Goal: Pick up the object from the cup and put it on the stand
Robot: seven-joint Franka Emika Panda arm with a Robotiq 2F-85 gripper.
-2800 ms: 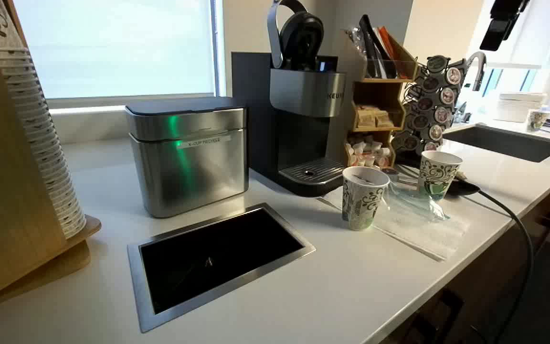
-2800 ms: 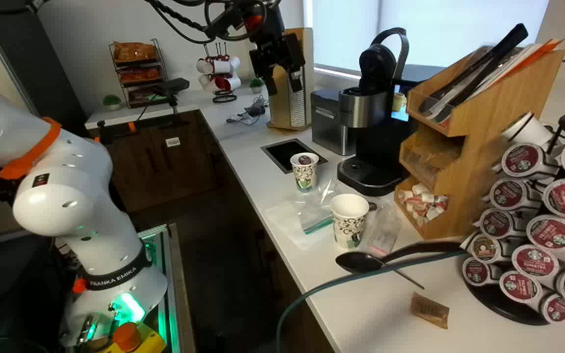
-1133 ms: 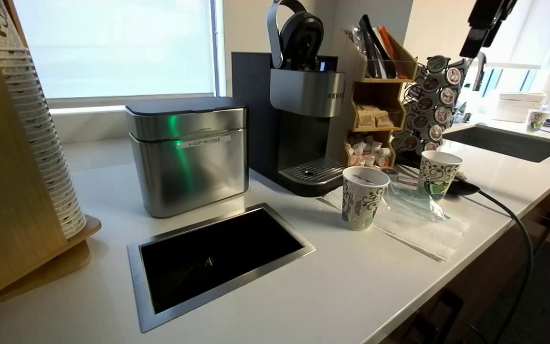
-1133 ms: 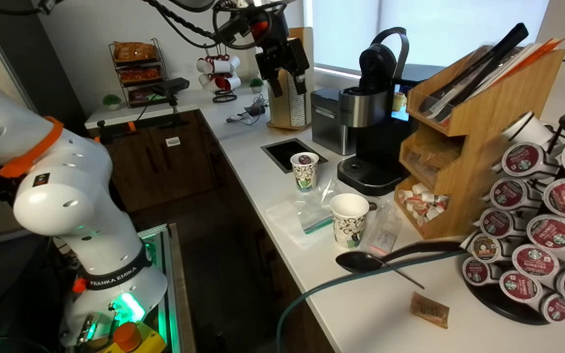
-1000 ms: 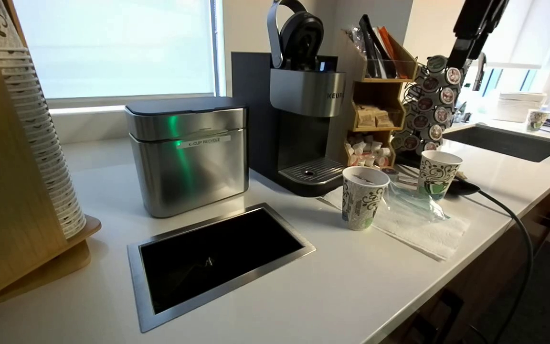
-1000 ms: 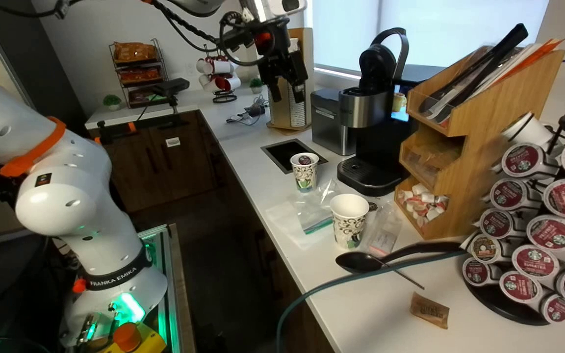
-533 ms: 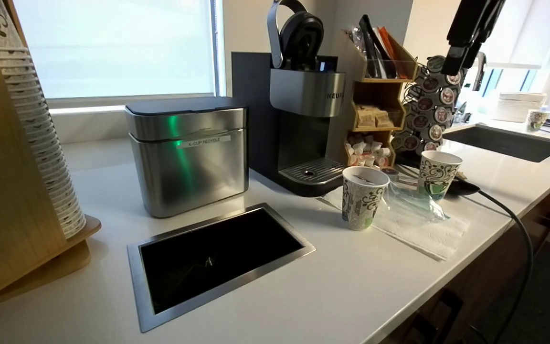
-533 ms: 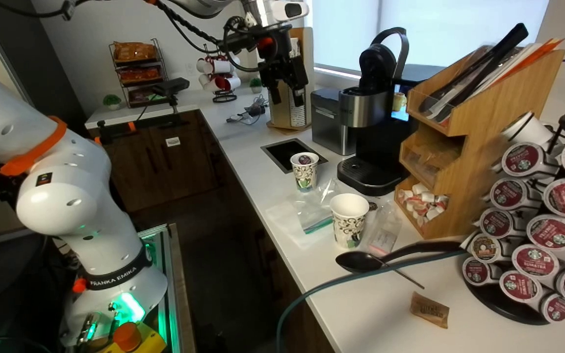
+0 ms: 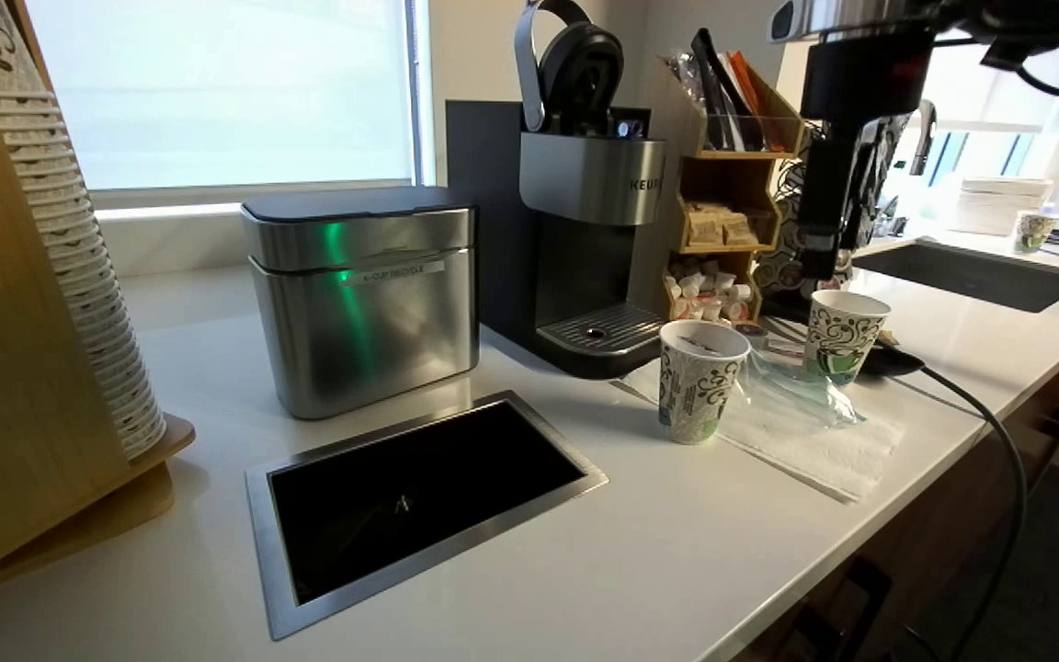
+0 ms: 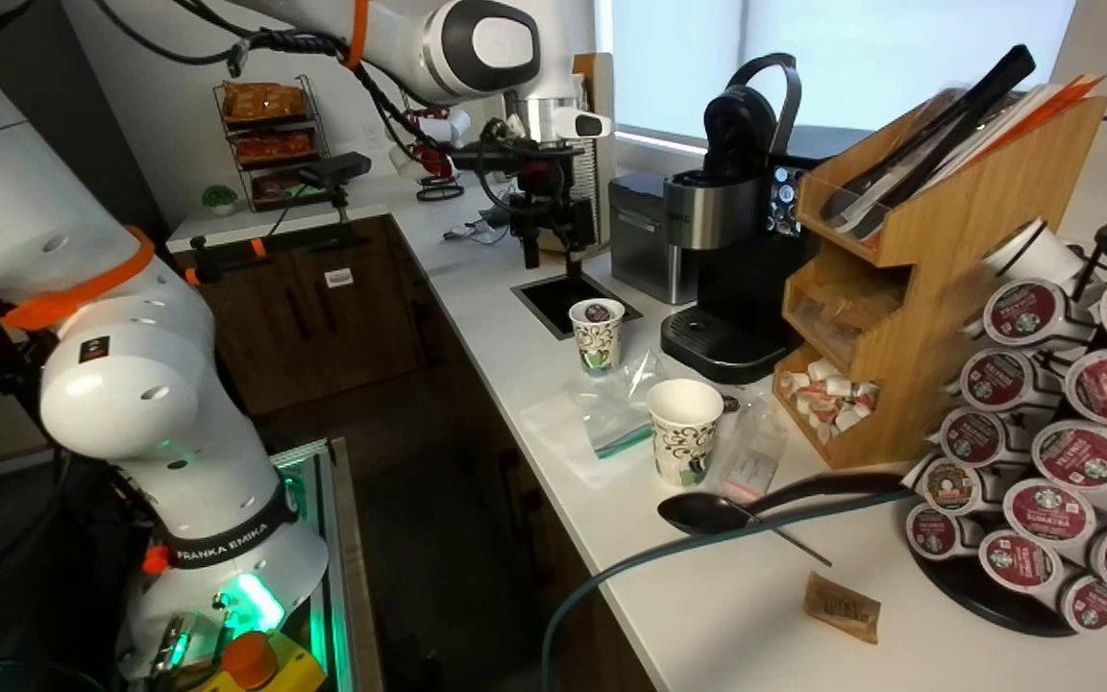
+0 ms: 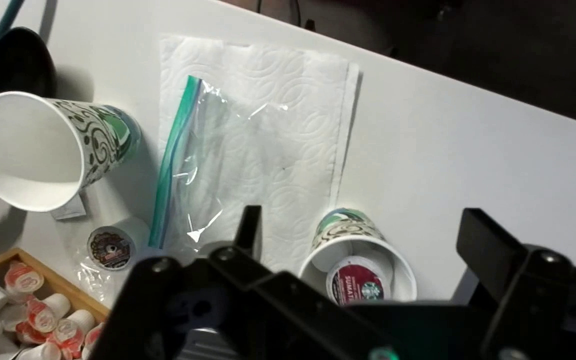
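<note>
White counter, robot arm arched over it. Pod rack stands on the counter. Gripper hangs above the counter, spread wide, well apart from the rack. Clear bag lies between cup and second cup, both upright, second one nearer the rack. Red-labelled pod sits inside first cup.

A kitchen coffee corner: coffee machine, K-Cup recycling bin, pod stand, stacked paper cups, sink.
</note>
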